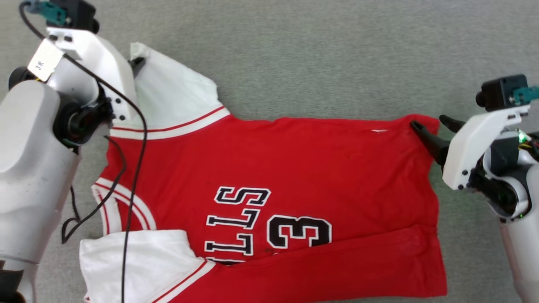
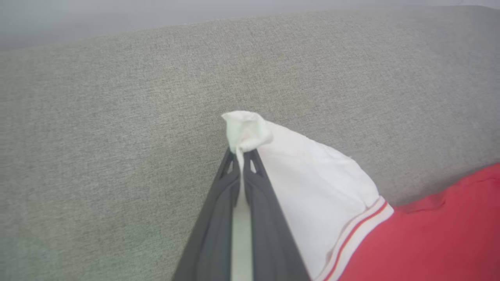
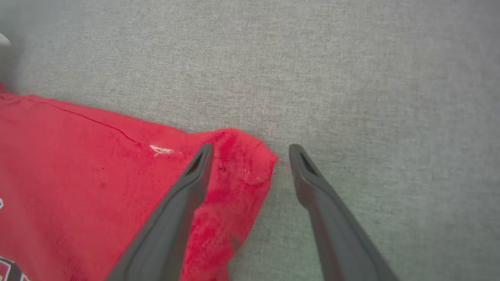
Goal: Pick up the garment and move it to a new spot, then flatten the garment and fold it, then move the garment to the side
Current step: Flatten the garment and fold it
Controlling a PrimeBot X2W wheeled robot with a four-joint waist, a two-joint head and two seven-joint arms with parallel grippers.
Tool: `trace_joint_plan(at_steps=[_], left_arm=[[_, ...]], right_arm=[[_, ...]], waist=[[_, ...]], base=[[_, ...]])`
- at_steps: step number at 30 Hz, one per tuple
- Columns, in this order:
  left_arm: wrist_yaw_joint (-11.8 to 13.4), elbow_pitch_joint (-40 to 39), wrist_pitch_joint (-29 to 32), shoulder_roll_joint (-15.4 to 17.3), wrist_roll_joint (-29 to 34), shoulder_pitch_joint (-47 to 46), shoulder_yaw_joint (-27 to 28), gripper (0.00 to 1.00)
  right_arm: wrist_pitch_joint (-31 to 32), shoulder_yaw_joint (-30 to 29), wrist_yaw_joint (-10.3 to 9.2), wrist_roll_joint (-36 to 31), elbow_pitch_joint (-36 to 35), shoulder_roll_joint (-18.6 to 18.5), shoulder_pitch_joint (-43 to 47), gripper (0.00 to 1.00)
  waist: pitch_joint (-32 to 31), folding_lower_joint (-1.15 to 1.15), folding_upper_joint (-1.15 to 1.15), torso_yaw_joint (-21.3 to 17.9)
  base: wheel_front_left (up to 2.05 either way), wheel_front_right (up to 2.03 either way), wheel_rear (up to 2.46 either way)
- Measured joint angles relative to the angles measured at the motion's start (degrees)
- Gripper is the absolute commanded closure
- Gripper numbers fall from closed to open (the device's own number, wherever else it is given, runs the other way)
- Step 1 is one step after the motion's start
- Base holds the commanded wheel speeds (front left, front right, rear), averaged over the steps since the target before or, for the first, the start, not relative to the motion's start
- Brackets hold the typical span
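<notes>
Garment [image 1: 269, 168] lay spread sideways on the grey fabric surface [image 1: 337, 50], neck toward the robot's left and hem toward its right, chest lettering face up. The near long edge looked turned over onto the body, since the lettering was cut off under a red band. Judged as the fold step, with flattening about done.

Left gripper [image 2: 242, 156] was pressed together on the tip of the far white sleeve [image 2: 312, 175], a bunched nub of cloth poking out past the fingertips. Right gripper [image 3: 250, 154] was spread wide at the far hem corner [image 3: 242, 164]. One finger sat on the red cloth and the other on bare surface just beside the edge, so nothing was pinched yet.

Next move probably calls for the right jaws to close on that corner and catch all the layers. Both arms would then lift and carry the far edge toward the robot together. An uneven lift would skew the fold. The left pinch looked thin, so the sleeve tip might slip out.
</notes>
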Motion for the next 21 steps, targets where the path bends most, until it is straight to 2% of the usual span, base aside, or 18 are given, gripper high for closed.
trace_joint_plan(at_steps=[2, 3, 5, 8, 9, 13, 21], left_arm=[[0.0, -0.7, -0.7, -0.6, 0.3, -0.3, -0.2, 1.00], [-0.1, -1.2, -1.3, -1.1, 0.5, -0.6, -0.5, 1.00], [-0.2, -1.4, -1.8, -1.5, 0.6, -0.7, -0.6, 1.00], [-0.4, -1.4, -2.3, -1.9, 0.5, -0.6, -0.7, 1.00], [-0.4, -1.4, -2.6, -1.9, 0.4, -0.6, -0.6, 1.00], [-0.7, -1.1, -3.5, -1.8, -0.1, 0.0, -0.5, 1.00], [-1.4, -1.8, -8.1, -1.1, -2.5, 5.3, 1.4, 1.00]], right_arm=[[2.9, 1.7, 0.00, 0.2, 1.8, -1.1, -2.0, 0.00], [7.3, 4.0, 0.00, 0.5, 5.5, -1.9, -4.3, 0.00], [11.0, 5.2, 0.00, 1.0, 8.0, -2.5, -5.8, 0.00], [15.1, 6.6, -0.09, 1.6, 10.1, -3.2, -7.6, 0.89], [15.8, 7.0, -0.10, 2.0, 10.5, -3.4, -7.9, 1.00], [16.2, 8.0, -0.07, 2.5, 11.5, -3.6, -8.8, 1.00], [9.3, 4.9, 0.00, 1.9, 7.8, -3.5, -7.8, 1.00]], waist=[[0.4, 0.00, 0.00, 1.1], [1.1, 0.00, 0.00, 2.3], [1.5, -0.01, 0.00, 2.9], [1.8, -0.01, 0.00, 3.7], [1.9, -0.01, 0.00, 3.9], [1.6, -0.01, 0.00, 4.2], [-2.0, -0.01, 0.00, 4.9]], base=[[0.00, 0.00, 0.00], [0.00, 0.00, 0.00], [0.00, 0.00, 0.00], [0.00, 0.00, 0.00], [0.00, 0.00, 0.00], [0.00, 0.00, 0.00], [0.00, 0.00, 0.00]])
